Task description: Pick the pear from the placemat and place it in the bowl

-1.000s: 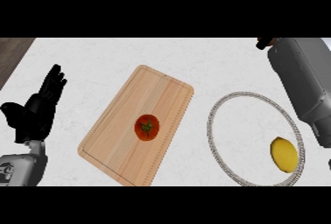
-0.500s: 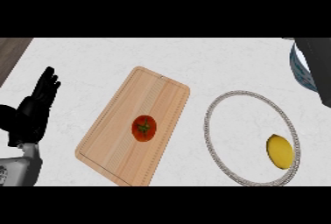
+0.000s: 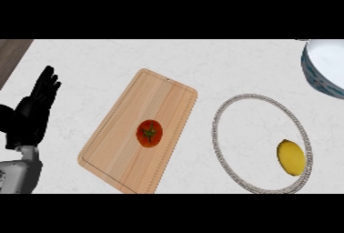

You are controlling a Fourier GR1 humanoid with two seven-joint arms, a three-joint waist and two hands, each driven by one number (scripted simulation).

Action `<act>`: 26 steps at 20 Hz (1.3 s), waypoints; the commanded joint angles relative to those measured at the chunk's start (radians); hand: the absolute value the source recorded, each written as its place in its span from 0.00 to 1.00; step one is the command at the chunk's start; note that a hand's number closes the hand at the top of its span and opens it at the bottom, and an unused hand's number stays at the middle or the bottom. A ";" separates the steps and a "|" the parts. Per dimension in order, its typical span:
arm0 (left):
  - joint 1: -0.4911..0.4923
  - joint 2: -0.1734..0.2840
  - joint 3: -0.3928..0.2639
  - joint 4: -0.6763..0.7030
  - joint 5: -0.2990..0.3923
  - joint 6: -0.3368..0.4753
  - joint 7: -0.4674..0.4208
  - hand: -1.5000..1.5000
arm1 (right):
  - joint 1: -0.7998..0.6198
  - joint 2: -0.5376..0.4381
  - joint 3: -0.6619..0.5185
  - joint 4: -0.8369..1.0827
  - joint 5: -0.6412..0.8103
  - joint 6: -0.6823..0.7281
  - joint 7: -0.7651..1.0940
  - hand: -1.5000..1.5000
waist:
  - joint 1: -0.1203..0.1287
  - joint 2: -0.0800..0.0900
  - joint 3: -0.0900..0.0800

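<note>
A yellow pear (image 3: 292,157) lies near the right edge of a round white placemat (image 3: 259,132) with a grey beaded rim, at the right of the head view. A white bowl (image 3: 327,68) with a blue-grey wall shows partly at the upper right corner, beyond the placemat. My left hand (image 3: 30,116) rests at the far left with its fingers straight and pointing up, holding nothing, far from the pear. My right hand does not show.
A wooden cutting board (image 3: 124,145) lies tilted between my left hand and the placemat, with a red tomato (image 3: 149,133) on its middle. A dark wooden strip (image 3: 10,52) borders the white counter at the upper left.
My right forearm, which stood over the placemat's right side, has gone out of view to the upper right. The bowl has come into sight at the upper right. The left hand barely moved.
</note>
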 commanded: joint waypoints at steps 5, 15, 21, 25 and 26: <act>-0.009 -0.004 -0.002 0.009 -0.011 -0.021 -0.022 0.50 | 0.077 -0.093 -0.113 0.146 -0.085 -0.128 -0.240 1.00 | 0.018 0.010 0.001; 0.006 -0.020 -0.003 0.018 -0.004 -0.035 -0.048 0.50 | 0.138 -0.215 -0.169 0.332 -0.119 0.040 -0.224 1.00 | 0.037 0.022 0.002; -0.052 -0.026 -0.004 0.002 -0.023 0.001 0.040 0.50 | 0.259 -0.210 -0.283 0.322 -0.249 0.059 -0.463 0.00 | 0.019 0.015 0.006; 0.002 -0.014 0.019 0.001 -0.005 -0.026 -0.019 0.50 | 0.249 -0.209 -0.377 0.267 -0.349 0.011 -0.546 0.00 | 0.022 0.010 0.005; -0.030 -0.038 -0.004 0.006 -0.025 -0.001 0.001 0.50 | 0.254 -0.175 -0.427 0.247 -0.399 -0.052 -0.577 0.00 | 0.011 0.010 0.006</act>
